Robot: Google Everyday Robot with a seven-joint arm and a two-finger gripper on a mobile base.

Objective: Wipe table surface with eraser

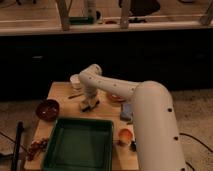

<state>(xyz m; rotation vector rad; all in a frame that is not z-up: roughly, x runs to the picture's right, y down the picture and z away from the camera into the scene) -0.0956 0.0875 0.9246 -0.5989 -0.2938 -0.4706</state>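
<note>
I can make out no eraser on the table surface [62, 92] directly under the gripper [90, 100]. The gripper is shut; whether it holds something thin, I cannot tell. The gripper points down at the middle of the tabletop, hanging from the white arm's elbow above it. Just behind it, toward the far edge, stands a white cup [75, 80]. To its left sits a dark red bowl [48, 109]. In front of it lies the green tray [82, 121]. To its right lies a blue-grey block [127, 111], partly hidden by the arm.
</note>
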